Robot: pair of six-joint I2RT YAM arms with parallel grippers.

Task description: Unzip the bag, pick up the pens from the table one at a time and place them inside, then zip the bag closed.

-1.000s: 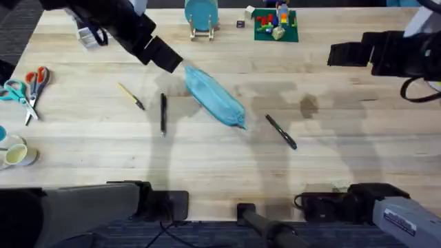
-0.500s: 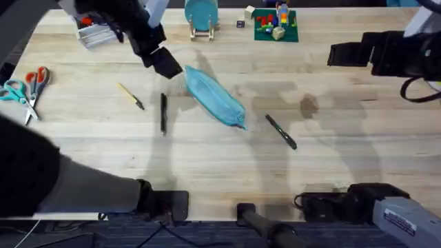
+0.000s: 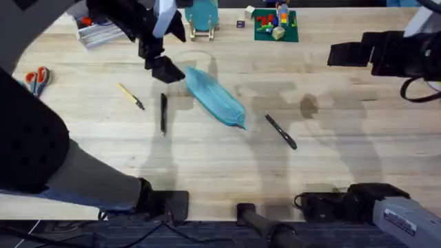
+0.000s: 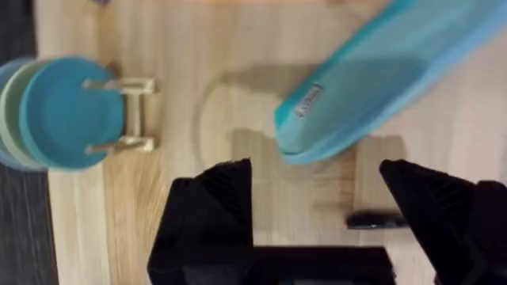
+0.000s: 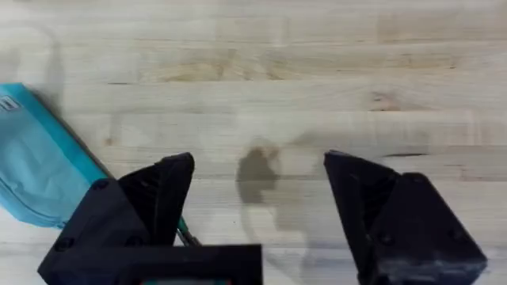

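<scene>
The teal pencil pouch (image 3: 214, 96) lies diagonally on the wooden table (image 3: 331, 165). The left gripper (image 3: 164, 69) hovers at its far end. One black pen (image 3: 163, 113) lies left of the pouch, another (image 3: 281, 131) right.

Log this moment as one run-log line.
stage: approaching bag | left claw: open, above pencil pouch end | right claw: open, idle | pens: on table

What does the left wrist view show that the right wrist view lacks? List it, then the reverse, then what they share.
Left wrist alone: the round teal disc on its wooden stand, and the left gripper open by the pouch's end. Right wrist alone: a dark stain on the planks, between the fingers of the open right gripper. Both: the light blue-teal fabric pouch and the pale wooden table.
</scene>
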